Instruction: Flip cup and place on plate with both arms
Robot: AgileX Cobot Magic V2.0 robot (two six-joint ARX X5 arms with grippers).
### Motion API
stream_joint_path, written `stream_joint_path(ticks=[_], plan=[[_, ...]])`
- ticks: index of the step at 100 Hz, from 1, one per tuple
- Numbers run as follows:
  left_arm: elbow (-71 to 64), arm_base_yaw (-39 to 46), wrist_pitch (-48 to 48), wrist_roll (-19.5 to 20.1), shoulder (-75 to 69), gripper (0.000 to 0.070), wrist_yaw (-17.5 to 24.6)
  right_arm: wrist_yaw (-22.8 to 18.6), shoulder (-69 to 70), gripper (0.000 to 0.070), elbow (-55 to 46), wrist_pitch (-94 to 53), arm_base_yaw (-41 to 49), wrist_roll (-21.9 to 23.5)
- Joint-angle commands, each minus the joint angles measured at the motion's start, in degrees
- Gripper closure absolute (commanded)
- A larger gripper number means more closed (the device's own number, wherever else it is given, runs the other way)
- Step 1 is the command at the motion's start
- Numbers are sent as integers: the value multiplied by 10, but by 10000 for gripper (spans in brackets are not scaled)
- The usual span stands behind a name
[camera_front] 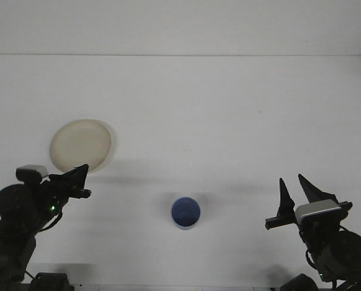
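The blue cup (185, 213) stands upright on the white surface (217, 109), in the lower middle of the frame, with its open mouth facing up and the blue inside visible. Nothing touches it; it stands free, with a faint shadow around its base.

The cream plate (81, 145) lies flat on the surface at the left of the frame, above and well to the left of the cup. It carries nothing.

The left tool (76, 180) is at the lower left of the frame, just below the plate's lower edge. Its dark fingers point toward the right and slightly up, with the tip overlapping the plate's rim in this view; whether it touches the plate cannot be told. From this angle the fingers merge into one dark shape, so it cannot be told whether this tool is open or closed. A grey block sits on the arm behind it, and a small green light shows on the arm body.

The right tool (297, 193) is at the lower right of the frame, well apart from the cup. Its two pointed fingers (283, 197) stand upward with a clear gap between them: spread apart and holding nothing. A pale grey block sits just below the fingers on the wrist.
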Motion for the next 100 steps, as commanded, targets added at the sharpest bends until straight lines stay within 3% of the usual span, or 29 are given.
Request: stream_joint_path(ticks=[1, 12, 18, 51, 70, 100], plan=[[47, -11, -25, 63, 56, 606, 29, 5, -18, 411, -20, 6, 2, 10], [110, -42, -68, 84, 131, 273, 73, 5, -43, 411, -47, -4, 2, 10], [140, -63, -90, 88, 164, 195, 91, 6, -50, 411, -56, -10, 2, 10], [282, -217, -256, 134, 324, 195, 97, 5, -49, 412, -59, -39, 2, -5], [322, -305, -302, 143, 402, 195, 47, 5, -49, 411, -59, -41, 2, -5], [325, -395, -285, 139, 494, 195, -26, 5, -49, 411, -59, -43, 2, -5]])
